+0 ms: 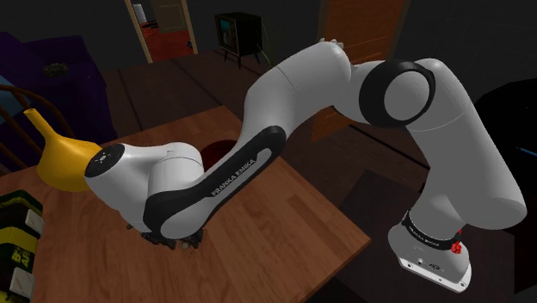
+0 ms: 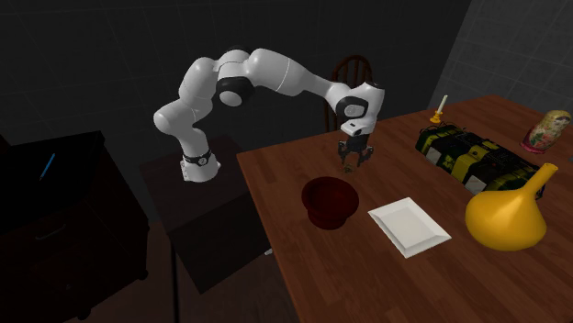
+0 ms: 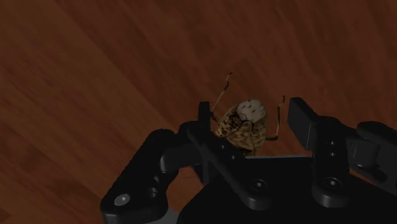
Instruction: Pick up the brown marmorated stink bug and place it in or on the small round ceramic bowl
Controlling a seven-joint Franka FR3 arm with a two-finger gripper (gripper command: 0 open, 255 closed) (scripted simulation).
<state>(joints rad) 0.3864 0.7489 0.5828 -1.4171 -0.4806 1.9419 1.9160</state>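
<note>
A small brown speckled stink bug (image 3: 245, 124) lies on the wooden table (image 3: 95, 76), between the two black fingers of my gripper (image 3: 250, 111). One finger (image 3: 205, 118) is right against the bug's side. A narrow gap still shows between the bug and the other finger (image 3: 298, 121), so the bug is not clasped. In the second exterior view the gripper (image 2: 354, 163) points down at the table, just beyond the dark red round bowl (image 2: 329, 200). In the shoulder view the bowl (image 1: 219, 146) peeks out behind the arm.
A white square plate (image 2: 410, 226) lies beside the bowl. A yellow gourd-shaped vase (image 2: 503, 216) and a black-and-yellow box (image 2: 468, 154) stand further along the table. A candle (image 2: 439, 112), a painted doll (image 2: 546, 128) and a chair (image 2: 352, 72) are at the far side.
</note>
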